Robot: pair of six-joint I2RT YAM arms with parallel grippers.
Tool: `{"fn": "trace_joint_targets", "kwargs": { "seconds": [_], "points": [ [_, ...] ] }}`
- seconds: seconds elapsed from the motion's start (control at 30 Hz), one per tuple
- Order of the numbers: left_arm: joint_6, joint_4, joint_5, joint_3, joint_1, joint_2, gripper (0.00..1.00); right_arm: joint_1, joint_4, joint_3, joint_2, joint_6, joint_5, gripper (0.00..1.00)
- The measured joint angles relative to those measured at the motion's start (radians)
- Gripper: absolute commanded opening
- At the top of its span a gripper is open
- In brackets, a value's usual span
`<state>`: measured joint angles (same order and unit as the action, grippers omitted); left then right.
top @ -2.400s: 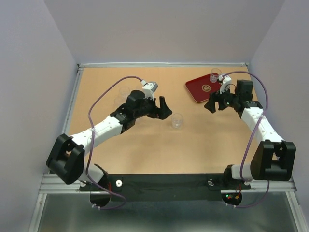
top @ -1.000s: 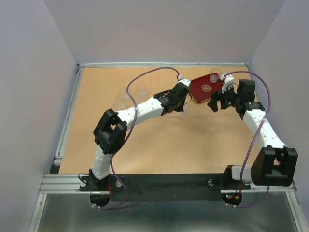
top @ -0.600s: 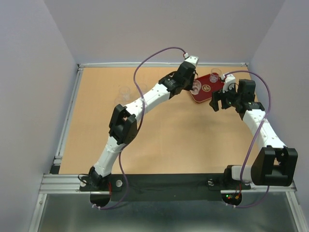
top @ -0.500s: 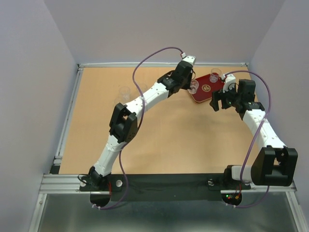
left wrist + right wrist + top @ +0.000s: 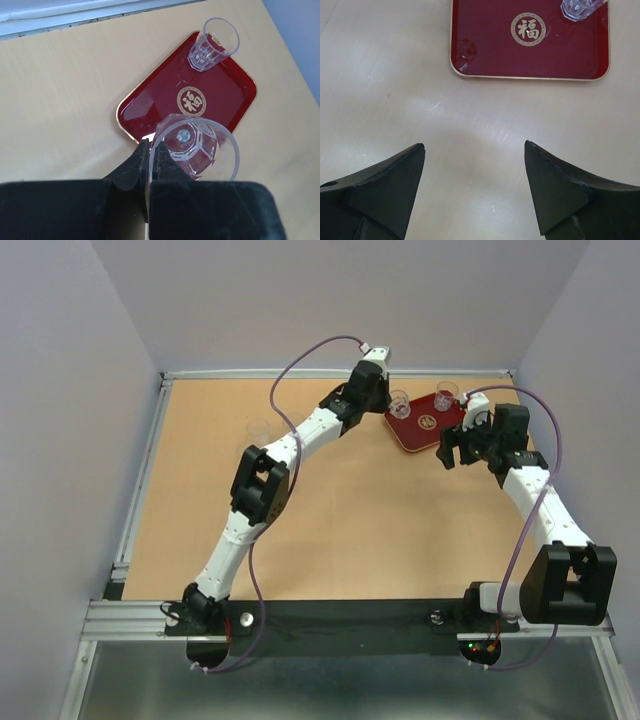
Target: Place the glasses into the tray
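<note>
The dark-red tray [image 5: 415,436] lies at the far right of the table. One glass [image 5: 446,395] stands upright on its far corner [image 5: 214,42] [image 5: 580,7]. My left gripper [image 5: 386,402] is shut on the rim of a second glass [image 5: 401,406], which it holds just above the tray's near-left corner. In the left wrist view the fingers [image 5: 149,150] pinch the wall of that glass [image 5: 192,145] over the tray [image 5: 150,100]. My right gripper [image 5: 451,453] hangs open and empty just short of the tray's [image 5: 490,55] near edge [image 5: 475,150].
Another clear glass [image 5: 258,430] stands on the tan tabletop at the far left, close to the left arm's forearm. A raised metal rail [image 5: 340,372] and grey walls close in the table at the back and sides.
My left arm has swung away from me and to the right, carrying its glass from the middle of the table to the tray's left corner. The right arm has shifted only a little.
</note>
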<state>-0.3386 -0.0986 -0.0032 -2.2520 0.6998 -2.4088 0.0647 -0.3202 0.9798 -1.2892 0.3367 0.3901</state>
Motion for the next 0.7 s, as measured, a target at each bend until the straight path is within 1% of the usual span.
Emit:
{"fn": "trace_joint_targets", "kwargs": {
  "seconds": [0.2,0.7],
  "points": [
    [-0.045,0.066,0.026,0.000,-0.002,-0.069,0.00,0.000,0.011,-0.013,0.000,0.000,-0.002,0.85],
    [-0.172,0.187,0.003,-0.030,-0.037,-0.156,0.00,0.000,0.016,-0.014,0.000,0.000,-0.002,0.85]
  ]
}}
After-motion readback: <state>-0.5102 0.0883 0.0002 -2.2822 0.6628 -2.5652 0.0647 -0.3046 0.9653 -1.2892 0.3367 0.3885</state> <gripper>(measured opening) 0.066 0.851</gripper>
